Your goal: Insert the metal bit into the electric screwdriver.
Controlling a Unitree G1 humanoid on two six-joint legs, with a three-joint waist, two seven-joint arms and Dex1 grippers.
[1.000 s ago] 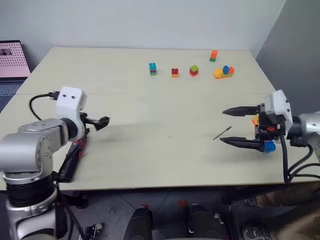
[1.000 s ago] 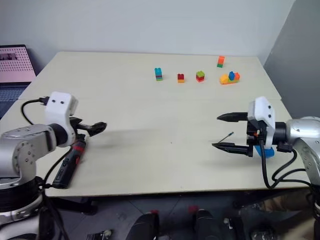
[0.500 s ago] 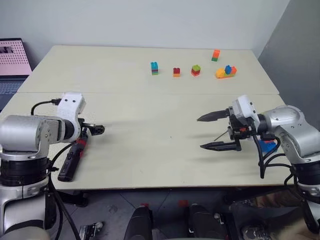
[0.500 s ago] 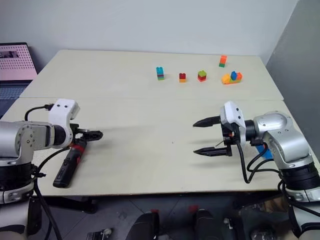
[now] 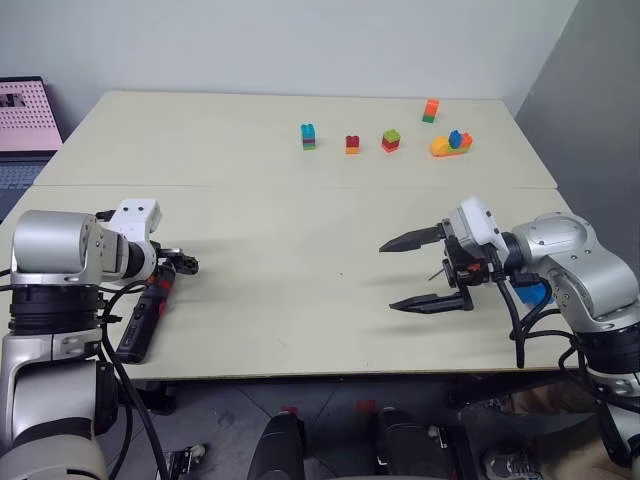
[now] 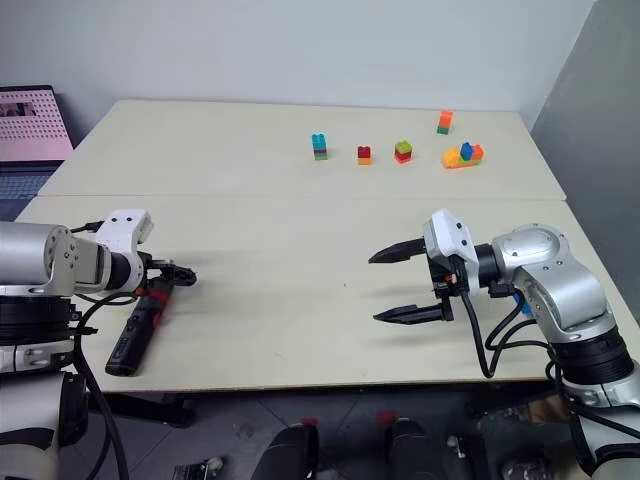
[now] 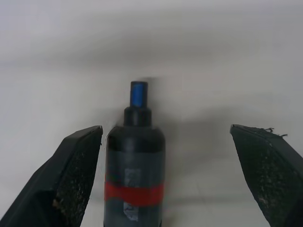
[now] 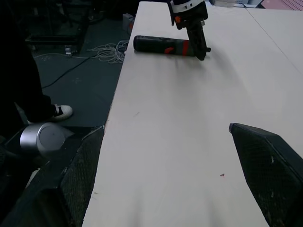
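Observation:
The electric screwdriver (image 5: 143,314), black with a red band, lies on the table's front left, its tip pointing away from the edge. My left gripper (image 5: 186,266) hangs open just above that tip. In the left wrist view its fingers (image 7: 71,179) stand on both sides of the tool (image 7: 135,175), clear of it. My right gripper (image 5: 387,277) hovers open over the right side of the table, pointing left, with nothing between its fingers. The metal bit (image 5: 437,271) lies on the table behind those fingers, near the gripper's body, mostly hidden. The right wrist view shows the screwdriver (image 8: 163,46) far off.
Several coloured toy bricks (image 5: 390,141) stand in a row at the far right of the table. A laptop (image 5: 20,110) sits at the far left edge. A blue block (image 5: 536,293) lies by my right arm. Beyond the table edge, a person's shoe (image 8: 61,111) and floor cables show.
My left gripper has sunk and tilted down onto the screwdriver's tip. My right gripper has moved left, past the bit. Both stayed open. The camera shifted early on.

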